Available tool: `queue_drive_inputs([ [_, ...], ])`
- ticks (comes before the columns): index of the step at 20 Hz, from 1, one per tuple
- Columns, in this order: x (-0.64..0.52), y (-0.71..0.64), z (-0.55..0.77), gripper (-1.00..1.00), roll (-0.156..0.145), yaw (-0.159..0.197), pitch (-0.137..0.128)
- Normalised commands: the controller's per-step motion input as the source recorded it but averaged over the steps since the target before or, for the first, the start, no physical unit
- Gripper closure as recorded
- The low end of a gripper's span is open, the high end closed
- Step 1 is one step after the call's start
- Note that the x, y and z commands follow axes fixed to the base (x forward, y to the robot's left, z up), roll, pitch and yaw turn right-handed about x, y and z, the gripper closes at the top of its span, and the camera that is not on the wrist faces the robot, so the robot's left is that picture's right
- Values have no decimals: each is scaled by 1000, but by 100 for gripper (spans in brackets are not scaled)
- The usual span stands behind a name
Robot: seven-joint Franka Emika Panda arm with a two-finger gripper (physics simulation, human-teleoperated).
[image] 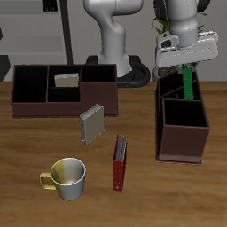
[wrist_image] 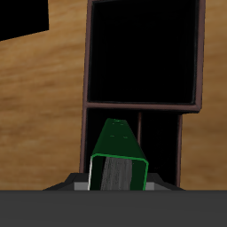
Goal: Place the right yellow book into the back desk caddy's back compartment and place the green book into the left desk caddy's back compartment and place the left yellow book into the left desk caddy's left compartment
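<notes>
My hand (image: 187, 64) is clamped on the slim green book (image: 188, 82), holding it upright right over the dark brown left desk caddy (image: 182, 133) at its back end. The book's lower edge (wrist_image: 117, 158) sits above the divider wall, and the open back compartment (wrist_image: 144, 51) has plenty of room. One yellow book (image: 66, 80) lies inside the back desk caddy (image: 62, 90). The other (image: 91, 124) stands tilted on the wooden desk (image: 177, 195), near a red book (image: 119, 162) and a yellow mug (image: 66, 178).

no legible text, labels or numbers anywhere
</notes>
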Motion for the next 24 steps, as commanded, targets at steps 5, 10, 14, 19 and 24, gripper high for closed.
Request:
queue_drive_inputs([
  [5, 50, 15, -158, 100, 7, -8, 31],
  [10, 159, 51, -332, 100, 23, 14, 47],
  [14, 122, 108, -369, 100, 18, 24, 52],
  [19, 44, 131, -150, -100, 37, 0, 40],
  [24, -18, 100, 72, -100, 38, 12, 4],
])
